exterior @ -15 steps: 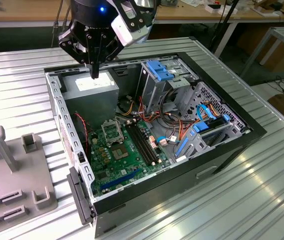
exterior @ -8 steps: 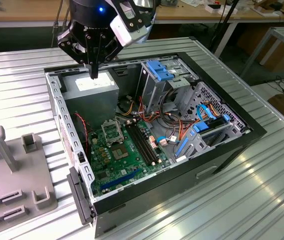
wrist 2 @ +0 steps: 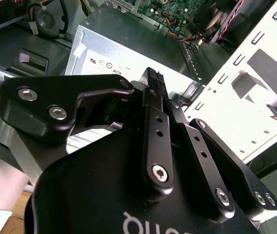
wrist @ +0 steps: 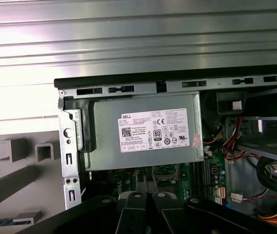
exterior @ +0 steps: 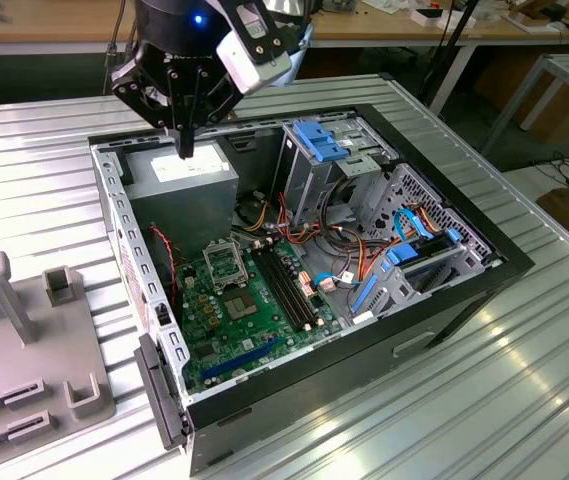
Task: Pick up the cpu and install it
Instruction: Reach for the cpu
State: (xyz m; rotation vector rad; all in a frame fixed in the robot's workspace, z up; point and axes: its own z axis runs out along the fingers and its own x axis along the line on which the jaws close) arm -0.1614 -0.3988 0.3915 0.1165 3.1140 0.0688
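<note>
Hard to make out for sure. In the exterior view, cpu (exterior: 226, 265) seemingly the small flat dull-grey square lying level inside the socket frame (exterior: 211, 262) on the green board (exterior: 214, 325), edges parallel to the frame, near the long black slots (exterior: 289, 285). Too small to tell seated chip from bare socket middle.

Power supply (wrist: 104, 146), grey metal side: one white rating label (wrist: 153, 129) with fine black print, a square code and a row of round marks, all but the name DELL too small to read
Same unit, second wrist view: row of small printed marks (wrist 2: 104, 64), illegible
Case wall: small white sticker (wrist: 235, 105), print illegible
Gripper (wrist 2: 154, 80) housing: white lettering (wrist 2: 143, 225), cut off, unreadable
</note>
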